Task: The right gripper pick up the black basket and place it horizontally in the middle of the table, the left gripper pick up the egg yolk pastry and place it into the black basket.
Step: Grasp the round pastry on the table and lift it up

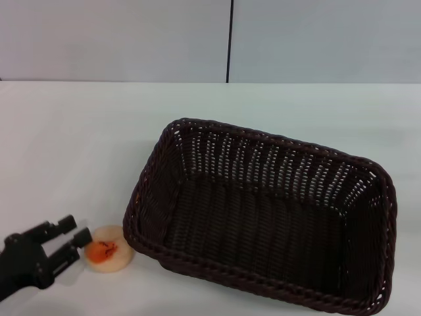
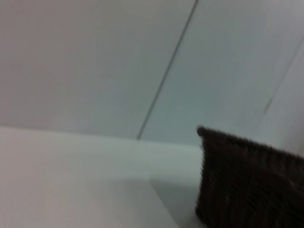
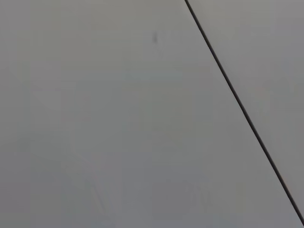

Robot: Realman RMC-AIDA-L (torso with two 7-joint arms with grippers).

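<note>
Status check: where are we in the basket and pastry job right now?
Not done yet: the dark woven wicker basket sits empty, roughly mid-table on the white table, a bit skewed. In hand: the left gripper is beside the small round beige pastry with an orange patch, jaws open, not yet closed on it. Left: grasp, lift, drop it into the basket. The right gripper is out of view.

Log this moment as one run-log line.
black basket mid-table, empty | egg yolk pastry on table beside it | left end effector open at pastry | right end effector unseen

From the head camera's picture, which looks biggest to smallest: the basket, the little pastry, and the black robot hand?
1. The black basket, by far.
2. The left gripper, though partly out of view.
3. The egg yolk pastry.
</note>
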